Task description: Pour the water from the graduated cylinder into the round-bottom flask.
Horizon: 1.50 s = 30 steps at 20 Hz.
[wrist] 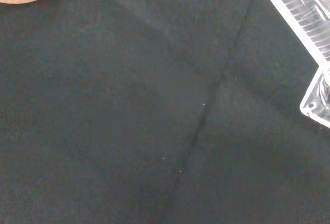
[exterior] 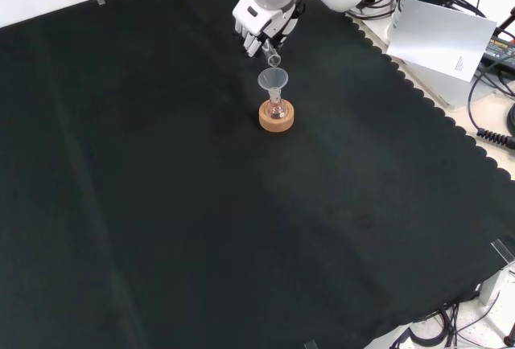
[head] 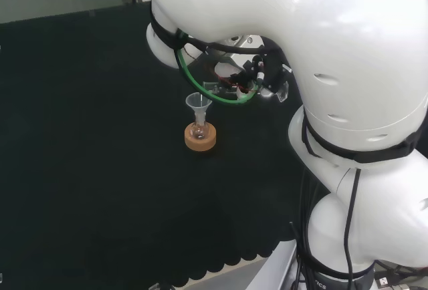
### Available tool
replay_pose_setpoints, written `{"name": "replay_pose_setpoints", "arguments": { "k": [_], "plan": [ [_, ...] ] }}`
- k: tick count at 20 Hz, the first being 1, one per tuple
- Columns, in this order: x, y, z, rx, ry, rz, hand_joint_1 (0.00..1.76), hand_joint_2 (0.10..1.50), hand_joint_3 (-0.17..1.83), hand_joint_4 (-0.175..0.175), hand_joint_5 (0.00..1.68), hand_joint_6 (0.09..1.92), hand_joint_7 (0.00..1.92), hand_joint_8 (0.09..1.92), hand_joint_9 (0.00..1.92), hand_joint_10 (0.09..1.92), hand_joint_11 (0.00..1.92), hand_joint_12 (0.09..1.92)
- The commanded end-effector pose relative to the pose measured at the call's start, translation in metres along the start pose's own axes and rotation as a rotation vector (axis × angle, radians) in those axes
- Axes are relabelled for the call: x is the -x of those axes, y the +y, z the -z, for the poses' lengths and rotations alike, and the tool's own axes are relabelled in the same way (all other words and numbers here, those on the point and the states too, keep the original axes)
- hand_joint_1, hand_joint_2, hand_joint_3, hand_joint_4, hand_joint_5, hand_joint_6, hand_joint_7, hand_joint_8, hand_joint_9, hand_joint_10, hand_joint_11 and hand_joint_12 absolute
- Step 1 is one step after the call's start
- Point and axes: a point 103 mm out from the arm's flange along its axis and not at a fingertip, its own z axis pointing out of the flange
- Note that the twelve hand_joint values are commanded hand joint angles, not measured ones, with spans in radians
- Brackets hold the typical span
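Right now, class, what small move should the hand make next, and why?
Probably tip the cylinder a little further. The hand holds it tilted, its mouth just above the funnel in the flask on its cork ring, so it looks lined up for pouring. No stream is visible.

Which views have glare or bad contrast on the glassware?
Head view: strong highlights on the white arm link; the funnel and the flask on the cork ring read faintly against the black cloth. Front view: even light, the graduated cylinder below the robot hand nearly vanishes. Wrist view: the cylinder's ribbed wall is washed out bright.
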Motion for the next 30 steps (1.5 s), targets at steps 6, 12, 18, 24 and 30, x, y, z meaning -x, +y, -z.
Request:
{"name": "replay_pose_setpoints", "arguments": {
  "k": [6,12,18,24,30],
  "plan": [
    [-0.0052,0.0036,0.0048,-0.007,-0.032,0.003,1.13,1.18,0.00,-0.175,0.87,1.18,1.02,0.58,1.30,0.17,1.16,0.78],
    [-0.0077,0.0053,0.0057,-0.015,-0.046,0.004,1.13,1.18,0.00,-0.175,0.87,1.18,1.02,0.58,1.30,0.16,1.16,0.78],
    [-0.0030,0.0040,0.0034,-0.018,-0.055,0.005,1.13,1.18,0.00,-0.175,0.87,1.18,1.02,0.57,1.30,0.16,1.16,0.78],
    [-0.0050,0.0037,0.0053,-0.019,-0.086,0.001,1.13,1.18,0.00,-0.175,0.87,1.18,1.02,0.57,1.30,0.16,1.16,0.78],
    [-0.0082,0.0036,0.0092,-0.022,-0.114,0.000,1.13,1.18,0.00,-0.175,0.87,1.18,1.02,0.57,1.30,0.16,1.16,0.77]
  ]
}}
